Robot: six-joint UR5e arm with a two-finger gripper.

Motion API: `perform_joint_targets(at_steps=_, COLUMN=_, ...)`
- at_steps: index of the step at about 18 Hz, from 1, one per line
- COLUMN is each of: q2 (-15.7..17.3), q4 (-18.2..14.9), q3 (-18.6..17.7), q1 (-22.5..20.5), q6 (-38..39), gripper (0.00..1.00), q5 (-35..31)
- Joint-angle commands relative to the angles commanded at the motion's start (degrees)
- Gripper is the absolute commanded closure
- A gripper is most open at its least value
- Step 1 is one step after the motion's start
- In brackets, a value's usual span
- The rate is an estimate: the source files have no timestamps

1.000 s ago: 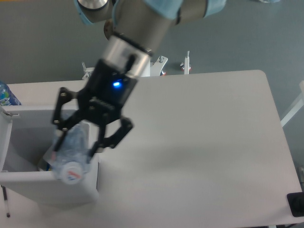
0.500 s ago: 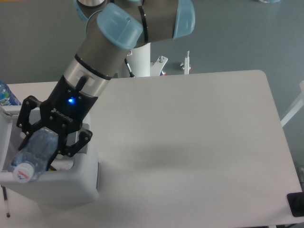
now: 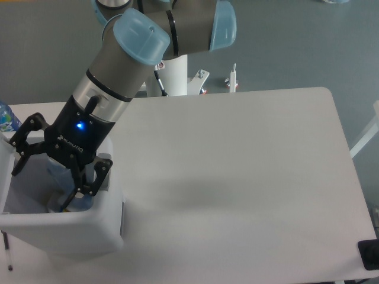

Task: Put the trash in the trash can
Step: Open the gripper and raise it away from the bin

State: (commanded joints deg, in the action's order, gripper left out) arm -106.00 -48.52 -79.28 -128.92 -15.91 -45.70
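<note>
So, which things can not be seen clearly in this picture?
- Inside of the trash can: mostly hidden by the gripper and front wall.
- Crushed bottle: only bluish parts between the open fingers.
- Wrapper: only partly visible in the can.
- Blue-labelled bottle: cut by left edge.

Setting is a robotics lab or test cell. Evidence: an industrial robot arm [image 3: 136,53] on a white post [image 3: 173,76] at the far edge of a plain white table [image 3: 249,177]; bare grey floor [image 3: 296,41]; no household furnishings visible.

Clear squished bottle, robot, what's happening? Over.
Black two-finger gripper open over boxy white trash can. Crushed clear plastic bottle inside the can. Nothing blocking.
</note>
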Motion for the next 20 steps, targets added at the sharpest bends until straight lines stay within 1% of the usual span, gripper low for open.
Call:
perform_joint_targets(at_steps=3, q2=0.8, q4=0.0, q3=2.55, q1=-3.6, q6=0.79, gripper=0.0, q5=-0.26)
perform_joint_targets(at_steps=6, q2=0.97, q4=0.0, q3=3.78, q1=-8.0, q6=0.7, gripper=0.0, q5=-2.1)
perform_joint_targets(at_steps=7, q2=1.23, q4=0.0, q3=4.48, q1=-8.88, q6=0.27, gripper=0.0, q5=-4.37)
perform_joint_targets(at_steps=8, q2=2.02, q4=0.0, q3=5.1, q1=-9.76, q6=0.0, gripper=0.0, q5=-8.22)
perform_joint_targets(at_steps=10, q2=2.64, q4=-0.09, q3=5.28, q1=-11.78, q6=-0.52, gripper=0.0, q5=-14.91)
perform_joint_targets(at_steps=12, q2=2.82, q4=-0.26, q3=4.76, q1=-12.31, q6=-0.7, gripper=0.0, q5=-19.32)
perform_joint_targets(at_steps=14, q2=2.9, q4=-0.35, q3=4.93, q1=-12.93, q6=-3.15, gripper=0.0, q5=-23.44)
perform_joint_targets(at_steps=15, q2=3.17, q4=-0.61, q3=4.67, q1=-12.84, q6=-5.08, gripper=0.0, q5=-26.69)
perform_joint_targets(at_steps=16, q2=3.34, q4=-1.05, q3=4.4, q1=-12.76, q6=-6.92, gripper=0.0, q5=-30.98)
perform_joint_targets(at_steps=17, q2=3.52, q4=-2.19, q3=3.79, q1=-12.76, q6=-8.25, gripper=0.0, q5=-35.64)
perform_joint_targets(at_steps=18, q2=3.52, q4=-3.33, q3=3.44, q1=-12.67, q6=-9.57, gripper=0.0, q5=-38.9)
perform_joint_targets(at_steps=19, q2=3.61, q4=-4.3, q3=3.43, q1=-12.75, q6=-11.49, gripper=0.0, q5=-40.76)
perform_joint_targets(at_steps=20, q2=3.7, q4=-5.44, q3=3.43, q1=-12.76, q6=-13.86, gripper=0.0, q5=-41.13)
